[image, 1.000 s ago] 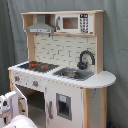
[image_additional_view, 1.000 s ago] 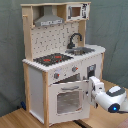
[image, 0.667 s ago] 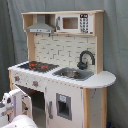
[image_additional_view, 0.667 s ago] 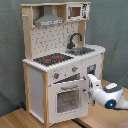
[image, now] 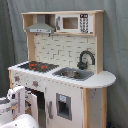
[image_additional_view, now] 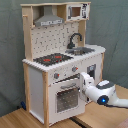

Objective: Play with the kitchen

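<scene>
Nearest the camera in the second exterior view, the white arm is reaching in from the second exterior view's right, its gripper (image_additional_view: 85, 80) pressing up against the edge of the oven door (image_additional_view: 65, 95); whether it is clamping anything I cannot tell. Behind it the kitchen (image_additional_view: 37, 85) is standing on a wooden tabletop (image_additional_view: 15, 119) before a grey curtain (image_additional_view: 10, 50). It is looking like rigid painted board, light enough to shift if shoved, so the hinged door edge or handle is probably the sensible hold, with the knobs (image_additional_view: 56, 75) as small, stiff alternatives. Farther back, the stovetop (image_additional_view: 52, 59), faucet (image_additional_view: 74, 39) and hood (image_additional_view: 49, 20) are sitting untouched.
</scene>
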Motion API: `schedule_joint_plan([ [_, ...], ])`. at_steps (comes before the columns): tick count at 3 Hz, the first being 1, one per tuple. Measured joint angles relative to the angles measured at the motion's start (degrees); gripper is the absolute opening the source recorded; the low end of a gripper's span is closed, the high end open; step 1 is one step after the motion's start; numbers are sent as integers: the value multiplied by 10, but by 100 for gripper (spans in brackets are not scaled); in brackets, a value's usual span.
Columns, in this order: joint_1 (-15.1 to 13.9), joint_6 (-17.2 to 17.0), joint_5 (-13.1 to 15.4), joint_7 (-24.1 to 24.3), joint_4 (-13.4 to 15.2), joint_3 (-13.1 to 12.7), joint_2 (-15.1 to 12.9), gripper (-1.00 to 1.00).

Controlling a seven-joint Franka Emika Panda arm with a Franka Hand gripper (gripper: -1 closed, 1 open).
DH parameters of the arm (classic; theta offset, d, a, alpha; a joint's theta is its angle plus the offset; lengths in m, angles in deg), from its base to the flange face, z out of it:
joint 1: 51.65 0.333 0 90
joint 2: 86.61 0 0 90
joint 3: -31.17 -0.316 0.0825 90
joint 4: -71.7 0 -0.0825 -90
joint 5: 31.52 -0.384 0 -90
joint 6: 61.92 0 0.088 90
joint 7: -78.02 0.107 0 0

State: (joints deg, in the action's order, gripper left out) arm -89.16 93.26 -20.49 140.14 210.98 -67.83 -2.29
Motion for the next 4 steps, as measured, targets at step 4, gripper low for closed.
schedule_joint_plan([
  [4, 53, -72, 30, 43, 36, -61, 11, 100],
])
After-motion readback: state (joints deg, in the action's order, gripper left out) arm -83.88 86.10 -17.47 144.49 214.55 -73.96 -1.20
